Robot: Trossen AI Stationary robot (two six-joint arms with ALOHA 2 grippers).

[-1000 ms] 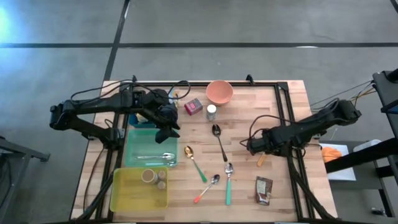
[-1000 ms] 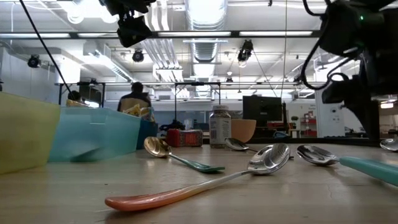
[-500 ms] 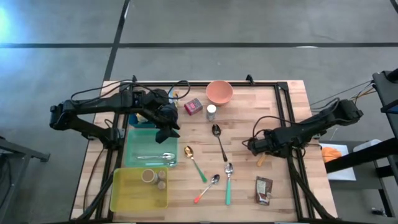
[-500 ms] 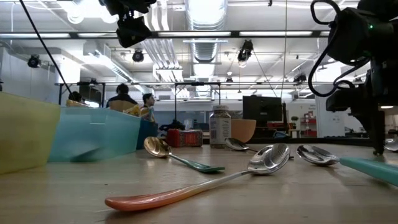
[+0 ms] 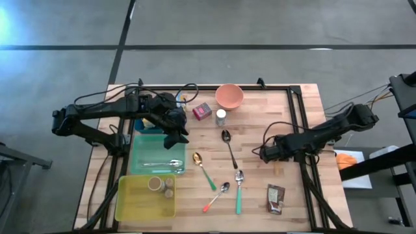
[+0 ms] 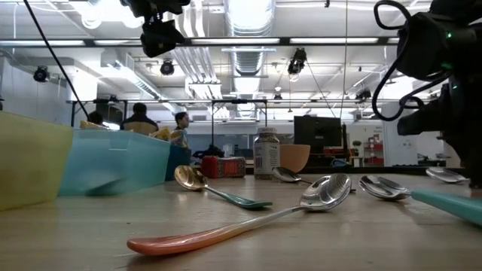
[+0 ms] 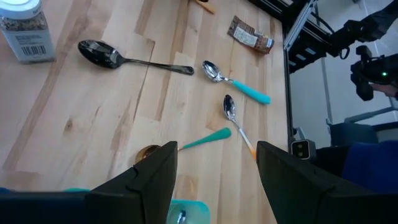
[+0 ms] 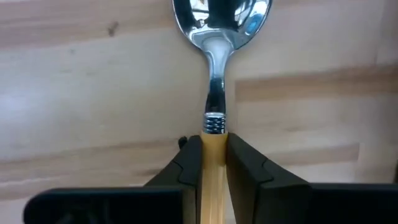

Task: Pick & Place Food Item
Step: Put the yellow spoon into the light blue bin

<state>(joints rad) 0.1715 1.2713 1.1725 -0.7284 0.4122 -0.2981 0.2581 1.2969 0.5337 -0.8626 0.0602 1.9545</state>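
A spoon with a yellow handle (image 8: pixel 214 180) and a silver bowl (image 8: pixel 221 15) lies on the table's right part, and my right gripper (image 8: pixel 214 165) is shut on it; the high view shows the right gripper (image 5: pixel 267 155) there. A brown food packet (image 5: pixel 275 198) lies flat near the front right, also seen as the packet (image 7: pixel 250 38) from the left wrist. My left gripper (image 7: pixel 217 180) hangs open above the far right corner of the teal bin (image 5: pixel 140 151), holding nothing. My right gripper pinches the spoon's yellow handle (image 8: pixel 214 146) between its two fingers, just behind the ribbed metal collar where the neck begins. The fingers point down from above and press the handle's two long sides. The spoon lies flat on the wood.
Several other spoons lie mid-table, among them a black one (image 5: pixel 229 146) and a teal-handled one (image 5: pixel 238 192). A pink bowl (image 5: pixel 229 96), a spice jar (image 5: pixel 221 117) and a red box (image 5: pixel 202 112) stand at the back. A yellow bin (image 5: pixel 130 201) sits front left.
My right gripper has sunk a little and shut on the yellow-handled spoon's handle. In the low view the spoon's bowl has shifted toward the picture's left.
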